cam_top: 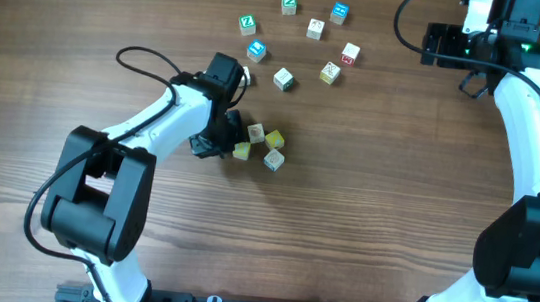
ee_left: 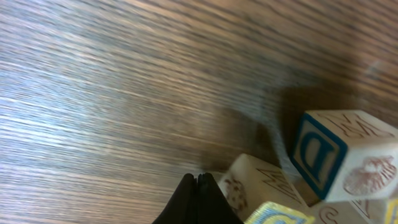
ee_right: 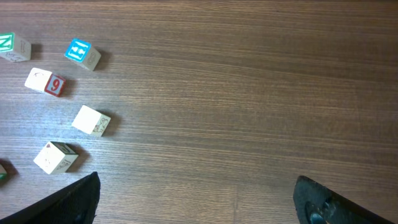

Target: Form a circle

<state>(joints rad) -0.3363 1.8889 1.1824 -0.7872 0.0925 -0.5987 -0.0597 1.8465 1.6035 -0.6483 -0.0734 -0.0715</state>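
Closed left tool [cam_top: 232, 138] sits beside left edge of block cluster [cam_top: 256, 133]

Matt wood-grain table [cam_top: 374, 212], painted wooden blocks [cam_top: 284, 78]

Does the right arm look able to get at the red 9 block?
Probably yes: the right gripper is open, only bare table lies between it and the red 9 block, and neighbouring blocks stand apart.

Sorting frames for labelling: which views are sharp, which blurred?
Overhead: sharp, evenly lit, soft shadows beside the block cluster. Left wrist: table grain smeared, the near blue-letter block soft. Right wrist: crisp on the scattered blocks, its fingers dark.
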